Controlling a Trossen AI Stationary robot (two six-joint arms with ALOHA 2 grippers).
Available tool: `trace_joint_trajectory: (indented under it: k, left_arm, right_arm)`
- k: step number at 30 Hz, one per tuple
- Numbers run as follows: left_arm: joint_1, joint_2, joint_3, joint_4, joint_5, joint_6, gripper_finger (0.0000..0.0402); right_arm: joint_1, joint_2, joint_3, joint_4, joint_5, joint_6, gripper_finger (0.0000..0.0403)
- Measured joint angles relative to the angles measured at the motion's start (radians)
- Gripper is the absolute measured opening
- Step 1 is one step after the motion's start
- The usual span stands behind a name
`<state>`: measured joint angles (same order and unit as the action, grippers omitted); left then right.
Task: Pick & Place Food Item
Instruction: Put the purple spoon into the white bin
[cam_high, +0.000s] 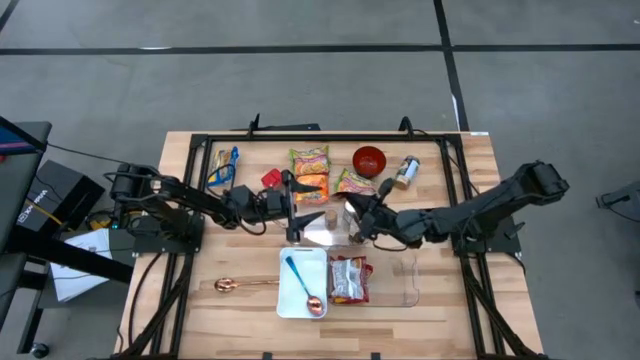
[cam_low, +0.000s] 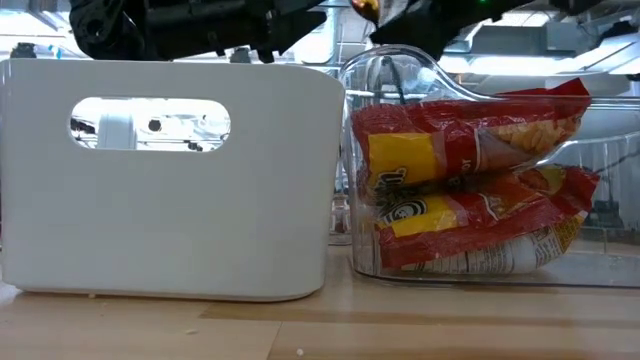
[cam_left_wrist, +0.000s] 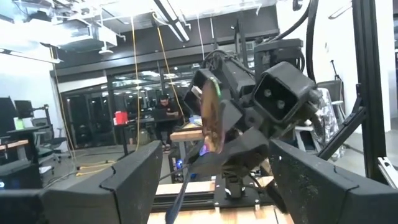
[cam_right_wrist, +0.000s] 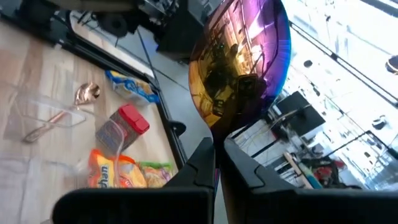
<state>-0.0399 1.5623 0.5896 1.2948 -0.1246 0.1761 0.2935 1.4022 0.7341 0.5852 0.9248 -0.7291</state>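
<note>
- Low view: white bin (cam_low: 165, 180) with a handle cut-out stands closest, on the tabletop (cam_low: 320, 325); just beside it a clear container (cam_low: 400, 75) holds a red and yellow snack bag (cam_low: 465, 175).
- High view: the left hand (cam_high: 292, 205) and right hand (cam_high: 357, 215) meet over the tabletop's (cam_high: 480, 170) middle, just behind the white bin (cam_high: 290, 300), which holds a blue-handled spoon (cam_high: 303, 285). The snack bag (cam_high: 349, 278) lies in the clear container (cam_high: 405, 285). A copper spoon (cam_high: 235, 285) lies beside the bin. Noodle packets (cam_high: 310, 160), a red bowl (cam_high: 369, 160) and a jar (cam_high: 406, 171) sit behind the hands.
- Left wrist view: the left hand's fingers (cam_left_wrist: 134, 180) stand spread, nothing between them; the right hand (cam_left_wrist: 214, 146) faces it, carrying an iridescent spoon (cam_left_wrist: 211, 115).
- Right wrist view: the right hand (cam_right_wrist: 217, 165) is clamped on the iridescent spoon's (cam_right_wrist: 242, 56) neck.
</note>
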Motion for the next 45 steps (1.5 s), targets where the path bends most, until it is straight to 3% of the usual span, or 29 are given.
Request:
trace_joint_trajectory:
  k: [9, 26, 38, 45]
  left_arm:
    - [-0.016, 0.000, 0.000, 0.000, 0.000, 0.000, 0.0285]
    - [-0.008, 0.000, 0.000, 0.000, -0.041, -0.051, 0.0283]
    - [-0.004, 0.000, 0.000, 0.000, -0.008, -0.078, 0.0209]
    - [-0.004, 0.000, 0.000, 0.000, -0.008, -0.077, 0.0184]
  right_arm:
    - [-0.043, 0.092, 0.000, 0.076, -0.034, -0.026, 0.0001]
    - [-0.050, 0.084, 0.000, 0.109, -0.050, 0.005, 0.0004]
    - [-0.050, 0.091, 0.000, 0.158, -0.188, 0.065, 0.0004]
    - [-0.064, 0.091, 0.000, 0.156, -0.219, 0.109, 0.0004]
